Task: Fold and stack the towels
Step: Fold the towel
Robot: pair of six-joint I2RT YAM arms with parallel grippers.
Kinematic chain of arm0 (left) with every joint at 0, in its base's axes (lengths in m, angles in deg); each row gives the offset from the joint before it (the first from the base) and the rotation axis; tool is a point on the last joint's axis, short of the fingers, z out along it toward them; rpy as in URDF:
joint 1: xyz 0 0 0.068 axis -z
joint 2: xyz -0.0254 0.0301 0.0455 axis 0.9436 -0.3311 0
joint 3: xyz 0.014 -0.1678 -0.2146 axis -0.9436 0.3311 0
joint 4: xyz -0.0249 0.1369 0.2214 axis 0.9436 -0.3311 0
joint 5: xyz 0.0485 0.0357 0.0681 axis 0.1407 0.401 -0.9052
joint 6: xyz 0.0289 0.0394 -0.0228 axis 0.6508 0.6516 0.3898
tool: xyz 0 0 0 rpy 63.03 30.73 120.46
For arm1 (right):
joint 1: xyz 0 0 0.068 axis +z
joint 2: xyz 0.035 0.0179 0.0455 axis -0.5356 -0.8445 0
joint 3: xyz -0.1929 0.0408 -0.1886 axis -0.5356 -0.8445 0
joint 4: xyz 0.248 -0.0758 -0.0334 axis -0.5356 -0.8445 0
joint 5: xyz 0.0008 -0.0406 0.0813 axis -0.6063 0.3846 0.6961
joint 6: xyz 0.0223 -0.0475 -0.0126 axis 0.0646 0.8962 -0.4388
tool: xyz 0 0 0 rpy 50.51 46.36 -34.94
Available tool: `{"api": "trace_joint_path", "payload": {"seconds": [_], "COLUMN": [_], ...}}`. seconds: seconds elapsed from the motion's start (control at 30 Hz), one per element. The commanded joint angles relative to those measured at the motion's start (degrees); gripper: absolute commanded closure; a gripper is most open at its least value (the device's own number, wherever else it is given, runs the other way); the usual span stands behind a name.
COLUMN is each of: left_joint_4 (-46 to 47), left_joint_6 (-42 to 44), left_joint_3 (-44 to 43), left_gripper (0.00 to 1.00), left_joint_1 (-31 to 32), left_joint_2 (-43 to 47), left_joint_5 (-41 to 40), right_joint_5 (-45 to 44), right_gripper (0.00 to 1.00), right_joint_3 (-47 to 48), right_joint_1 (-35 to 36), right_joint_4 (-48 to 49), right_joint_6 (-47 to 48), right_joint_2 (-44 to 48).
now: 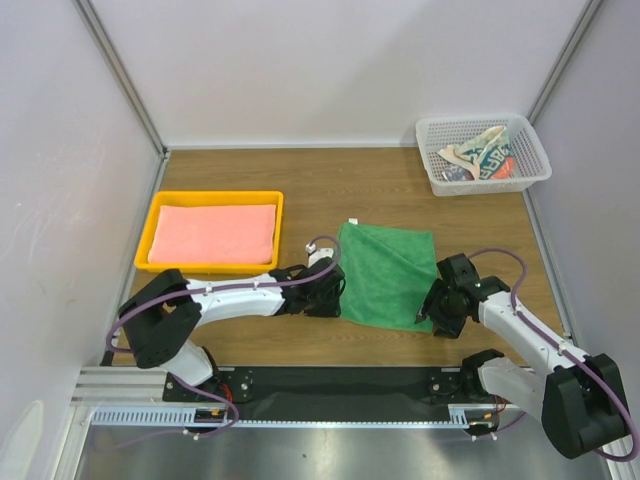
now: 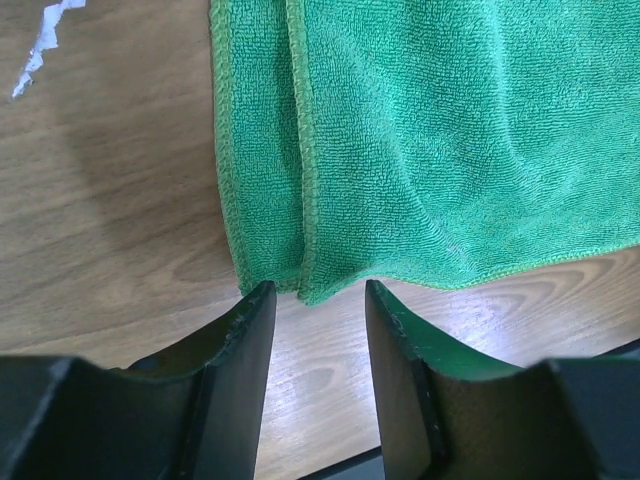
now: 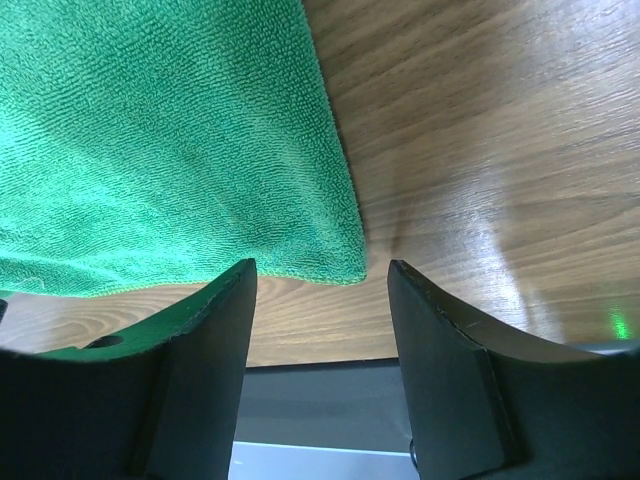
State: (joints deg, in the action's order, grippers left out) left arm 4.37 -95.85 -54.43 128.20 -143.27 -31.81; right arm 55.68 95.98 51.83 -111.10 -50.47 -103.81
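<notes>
Green towel (image 1: pixel 385 272) lies flat on the table (image 1: pixel 300 175), its near corners at the tips of the left gripper (image 2: pixel 318 290) and right gripper (image 3: pixel 320 268), both spread and pinching nothing, with the pink towel (image 1: pixel 217 233) in the tray (image 1: pixel 210 196) and the patterned towel (image 1: pixel 480 158) in the basket (image 1: pixel 490 186).

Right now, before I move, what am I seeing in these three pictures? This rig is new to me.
Two robot arms stand at the near edge of a table. The big picture looks down from above; the other two come from a camera on each wrist. A green towel lies between the arms. The left hand and right hand are both open, each at a near corner, holding nothing. A pink towel lies in the yellow tray; a patterned towel sits in the white basket.
</notes>
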Motion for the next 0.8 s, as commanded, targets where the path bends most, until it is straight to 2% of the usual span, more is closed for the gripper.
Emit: {"api": "trace_joint_path", "payload": {"seconds": [0.0,0.1,0.23,0.27,0.33,0.43,0.47,0.77], "left_joint_4": [2.4,3.3,4.6,5.2,5.3,4.4,4.1,1.0], "left_joint_6": [-0.8,-0.3,-0.2,-0.2,-0.2,-0.1,-0.1,1.5], "left_joint_3": [0.4,0.4,0.8,0.8,1.1,0.7,0.5,-1.7], "left_gripper": [0.53,0.54,0.65,0.72,0.76,0.91,1.00,1.00], "left_joint_1": [0.3,0.3,0.3,0.3,0.3,0.3,0.3,0.3], "left_joint_2": [0.0,-0.3,0.1,0.3,0.6,0.0,0.0,4.7], "left_joint_5": [0.5,0.7,1.2,1.2,1.0,0.6,0.5,-2.6], "right_joint_5": [-1.8,-2.0,-1.9,-2.0,-2.2,-2.0,-1.9,-1.9], "right_gripper": [0.40,0.41,0.49,0.50,0.52,0.56,0.58,0.85], "right_joint_3": [0.1,-0.2,-0.3,-0.5,-0.7,-1.2,-1.2,-1.4], "right_joint_1": [0.3,0.4,0.6,0.6,0.7,0.6,0.8,1.2], "right_joint_4": [0.1,0.4,0.7,0.7,0.8,1.1,1.3,1.8], "right_joint_6": [-1.4,-1.4,-1.5,-1.7,-1.9,-2.1,-2.2,-3.2], "right_joint_2": [0.6,0.3,-0.1,-0.1,0.0,-0.1,-0.1,0.6]}}
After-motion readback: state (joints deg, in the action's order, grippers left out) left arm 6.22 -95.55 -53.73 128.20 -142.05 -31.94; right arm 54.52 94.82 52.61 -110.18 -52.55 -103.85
